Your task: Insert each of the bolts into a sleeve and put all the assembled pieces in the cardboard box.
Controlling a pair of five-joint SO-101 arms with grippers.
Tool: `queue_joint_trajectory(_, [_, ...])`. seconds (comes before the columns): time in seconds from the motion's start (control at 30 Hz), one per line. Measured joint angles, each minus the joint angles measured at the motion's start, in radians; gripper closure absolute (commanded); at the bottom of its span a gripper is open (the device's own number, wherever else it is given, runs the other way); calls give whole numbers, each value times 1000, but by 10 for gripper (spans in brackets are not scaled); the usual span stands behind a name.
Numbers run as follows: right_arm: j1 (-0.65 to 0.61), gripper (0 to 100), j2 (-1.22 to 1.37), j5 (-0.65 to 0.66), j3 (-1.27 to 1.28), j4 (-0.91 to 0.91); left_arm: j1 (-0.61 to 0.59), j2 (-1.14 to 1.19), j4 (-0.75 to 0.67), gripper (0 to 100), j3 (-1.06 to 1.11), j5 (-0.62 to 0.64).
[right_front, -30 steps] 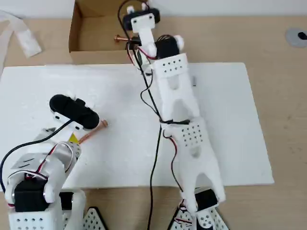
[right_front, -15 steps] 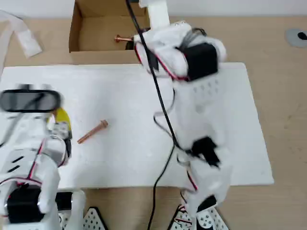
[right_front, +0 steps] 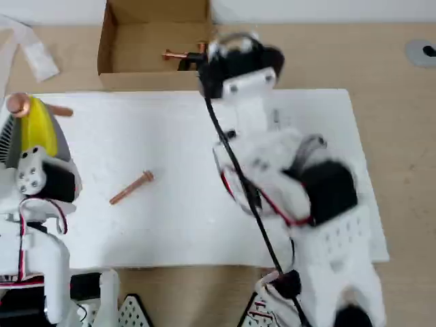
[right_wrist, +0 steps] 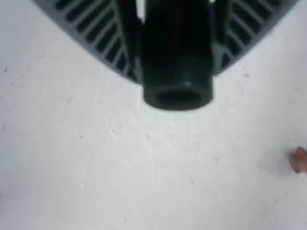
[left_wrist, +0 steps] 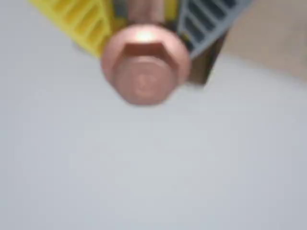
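Box is holding two finished pieces. Left end effector is squeezing a bolt, right end effector a sleeve; a spare bolt is waiting.

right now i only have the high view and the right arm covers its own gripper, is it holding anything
Observer: Yes. The right gripper is shut on a black sleeve, whose open end sticks out past the fingertips.
Operator: ok and the left one, how is that bolt sitting
Observer: The left gripper clamps the copper bolt between a yellow finger and a grey finger. The hex head pokes out toward the wrist camera.
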Motion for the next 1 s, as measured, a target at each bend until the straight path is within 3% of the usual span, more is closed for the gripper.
queue_joint_trajectory(0.13, [0,989,-215,61,384,-206,66,-3,-64,994,0,37])
queue_joint_trajectory(0.33, [0,989,-491,104,819,-651,305,-6,-75,994,21,31])
queue_joint_trajectory(0.47, [-6,989,-621,144,1010,-885,339,3,-146,994,72,-11])
queue_joint_trajectory(0.8, [-169,989,-700,183,1195,-1112,546,138,-255,994,101,-26])
queue_joint_trajectory(1.0, [-170,989,-701,183,1195,-1129,565,227,-250,994,101,-32])
